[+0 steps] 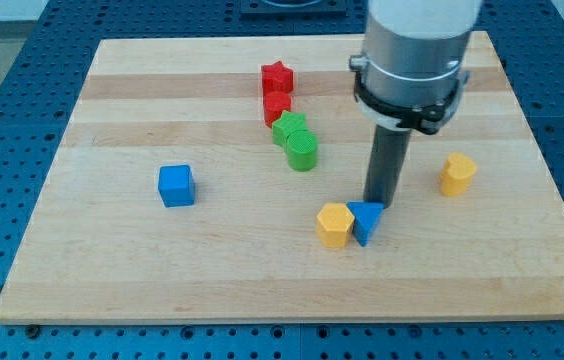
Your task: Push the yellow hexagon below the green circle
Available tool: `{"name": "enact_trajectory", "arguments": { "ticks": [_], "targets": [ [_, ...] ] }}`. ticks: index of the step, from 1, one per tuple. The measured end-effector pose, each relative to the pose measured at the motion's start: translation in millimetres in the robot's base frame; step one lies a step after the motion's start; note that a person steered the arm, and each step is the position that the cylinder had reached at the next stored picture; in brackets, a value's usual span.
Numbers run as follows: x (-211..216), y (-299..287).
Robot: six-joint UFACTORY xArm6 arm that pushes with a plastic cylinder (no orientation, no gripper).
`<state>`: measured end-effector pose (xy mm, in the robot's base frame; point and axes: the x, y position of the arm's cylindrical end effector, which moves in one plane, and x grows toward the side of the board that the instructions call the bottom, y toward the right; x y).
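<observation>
The yellow hexagon (335,224) lies on the wooden board (162,270), toward the view's bottom centre. A blue triangle (367,220) touches its right side. My tip (376,205) stands right behind the blue triangle, at its upper edge, a little to the right of the hexagon. The green circle (302,152) lies up and left of the hexagon, joined to another green block (289,129) just above it.
A red star (277,76) and a red block (277,106) sit above the green blocks. A blue cube (176,186) lies at the view's left. A second yellow block (457,173) lies at the view's right. The arm's grey body (412,60) hangs over the board's top right.
</observation>
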<state>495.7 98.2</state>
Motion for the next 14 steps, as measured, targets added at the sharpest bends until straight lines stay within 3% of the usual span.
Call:
{"name": "enact_trajectory", "arguments": {
  "ticks": [2, 9, 14],
  "targets": [
    [32, 43],
    [15, 43],
    [57, 32]
  ]
}}
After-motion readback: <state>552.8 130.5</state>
